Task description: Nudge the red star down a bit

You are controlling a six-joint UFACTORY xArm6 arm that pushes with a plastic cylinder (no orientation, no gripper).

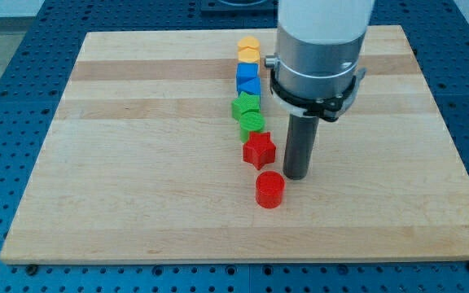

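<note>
Camera view shows a pale wood-grain counter on a blue perforated base. Near its middle a column of matte plastic blocks runs from the view's top downward: two yellow blocks, two blue blocks, a green block, a ribbed green cylinder, the red star, then a red cylinder a little apart. My tip, the end of a smooth dark rod, sits just right of the star, behind and to the right of the red cylinder. No fingers exist on this rod, so their state cannot be told
</note>
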